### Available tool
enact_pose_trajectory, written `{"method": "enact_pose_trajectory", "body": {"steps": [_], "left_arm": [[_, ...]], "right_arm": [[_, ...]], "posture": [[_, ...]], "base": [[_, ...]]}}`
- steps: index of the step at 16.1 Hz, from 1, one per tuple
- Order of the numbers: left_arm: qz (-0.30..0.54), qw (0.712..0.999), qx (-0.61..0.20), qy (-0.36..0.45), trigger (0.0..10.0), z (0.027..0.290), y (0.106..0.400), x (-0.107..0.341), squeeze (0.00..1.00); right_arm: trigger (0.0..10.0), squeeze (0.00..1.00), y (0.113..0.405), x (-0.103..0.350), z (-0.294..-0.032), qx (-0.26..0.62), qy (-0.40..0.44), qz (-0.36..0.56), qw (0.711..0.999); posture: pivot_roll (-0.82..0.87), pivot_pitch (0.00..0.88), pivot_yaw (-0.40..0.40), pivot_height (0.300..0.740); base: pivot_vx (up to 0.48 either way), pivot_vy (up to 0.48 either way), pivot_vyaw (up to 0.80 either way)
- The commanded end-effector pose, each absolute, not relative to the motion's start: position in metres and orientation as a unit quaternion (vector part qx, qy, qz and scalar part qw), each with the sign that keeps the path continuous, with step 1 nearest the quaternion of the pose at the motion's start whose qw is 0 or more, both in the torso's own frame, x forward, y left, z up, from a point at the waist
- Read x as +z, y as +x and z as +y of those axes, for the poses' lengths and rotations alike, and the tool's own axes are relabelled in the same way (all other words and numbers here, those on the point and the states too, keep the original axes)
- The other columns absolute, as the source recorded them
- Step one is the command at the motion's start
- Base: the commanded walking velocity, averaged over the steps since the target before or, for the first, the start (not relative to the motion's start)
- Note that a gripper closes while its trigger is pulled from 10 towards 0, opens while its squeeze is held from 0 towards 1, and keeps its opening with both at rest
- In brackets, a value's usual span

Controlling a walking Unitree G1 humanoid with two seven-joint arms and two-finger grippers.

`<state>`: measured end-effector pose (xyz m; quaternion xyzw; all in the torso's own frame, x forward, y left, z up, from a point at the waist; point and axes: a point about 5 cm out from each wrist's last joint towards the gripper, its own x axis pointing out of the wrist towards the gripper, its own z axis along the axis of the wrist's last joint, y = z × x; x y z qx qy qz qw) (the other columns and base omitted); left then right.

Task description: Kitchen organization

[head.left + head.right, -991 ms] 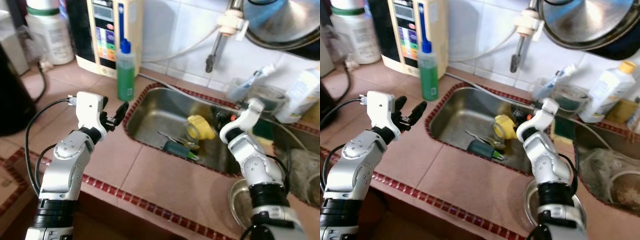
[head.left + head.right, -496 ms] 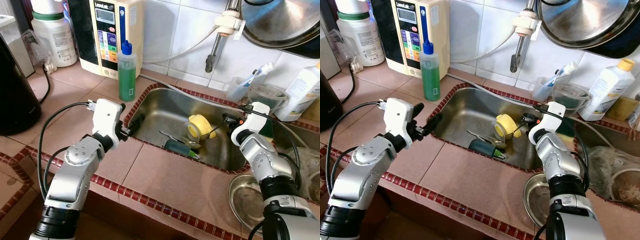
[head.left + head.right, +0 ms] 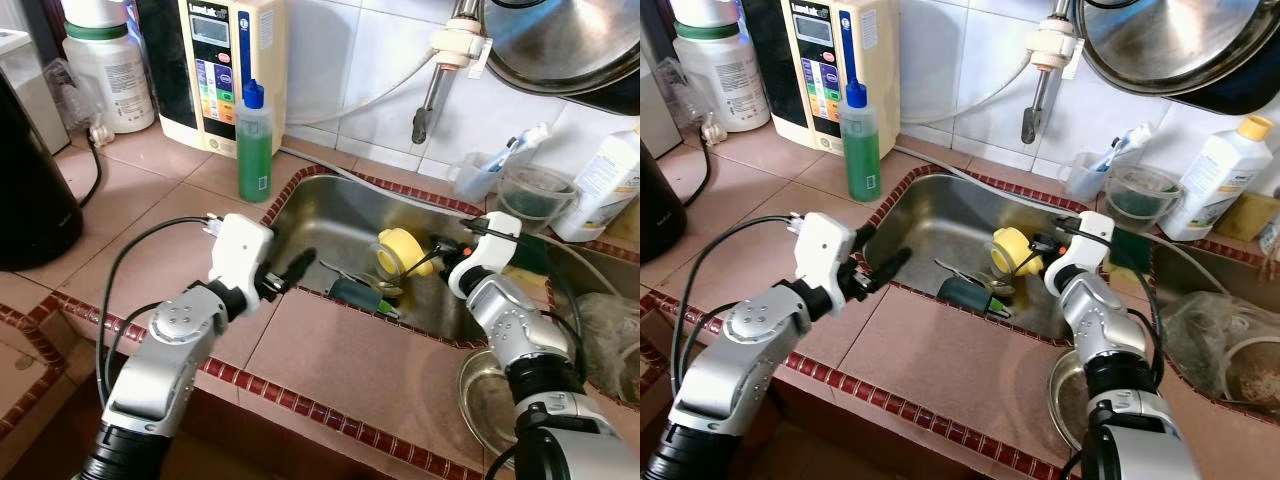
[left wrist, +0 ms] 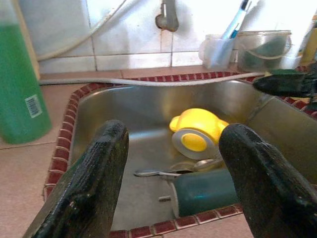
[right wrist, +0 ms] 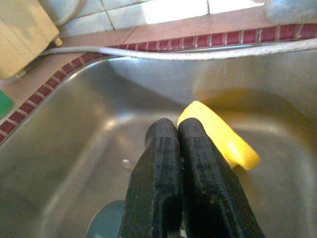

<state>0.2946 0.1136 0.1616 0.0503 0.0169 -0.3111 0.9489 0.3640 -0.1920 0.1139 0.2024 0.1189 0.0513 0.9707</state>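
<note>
A steel sink [image 3: 325,210] holds a yellow cup [image 3: 400,252] on its side, a dark teal cup [image 3: 352,295] lying next to it, and a spoon [image 3: 338,271]. My left gripper [image 3: 291,271] hovers open over the sink's near left rim, and both cups lie beyond its spread fingers [image 4: 106,163]. My right gripper [image 3: 428,264] is inside the sink at the right. It is shut with nothing in it, and its tip [image 5: 177,128] is just in front of the yellow cup [image 5: 223,136]. A green soap bottle [image 3: 253,145] stands on the counter left of the sink.
A water ioniser [image 3: 222,70], a white jar [image 3: 105,65] and a black appliance [image 3: 30,190] line the left of the counter. The tap [image 3: 432,90] hangs over the sink. A toothbrush cup [image 3: 475,175], clear tub [image 3: 530,195] and white bottle [image 3: 610,180] stand behind; a steel bowl [image 3: 490,395] sits at the front right.
My left gripper has swung right from beside the soap bottle to the sink's near left rim. The right gripper has reached further into the sink toward the yellow cup. The camera hardly shifted.
</note>
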Motion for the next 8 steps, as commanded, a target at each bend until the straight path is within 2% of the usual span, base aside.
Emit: {"method": "enact_pose_trajectory", "body": {"steps": [1, 8], "left_arm": [[0.015, 0.942, -0.331, 0.048, 10.0, 0.107, 0.291, 0.165, 0.0], [0.068, 0.913, -0.395, 0.081, 10.0, 0.086, 0.268, 0.142, 0.0]], "right_arm": [[10.0, 0.0, 0.364, 0.112, -0.194, 0.049, 0.199, 0.121, 0.971], [10.0, 0.0, 0.368, 0.113, -0.19, 0.057, 0.197, 0.123, 0.971]], "posture": [[0.06, 0.0, -0.086, 0.74], [0.09, 0.007, -0.093, 0.74]], "base": [[0.0, 0.0, 0.0], [0.0, 0.0, 0.0]]}}
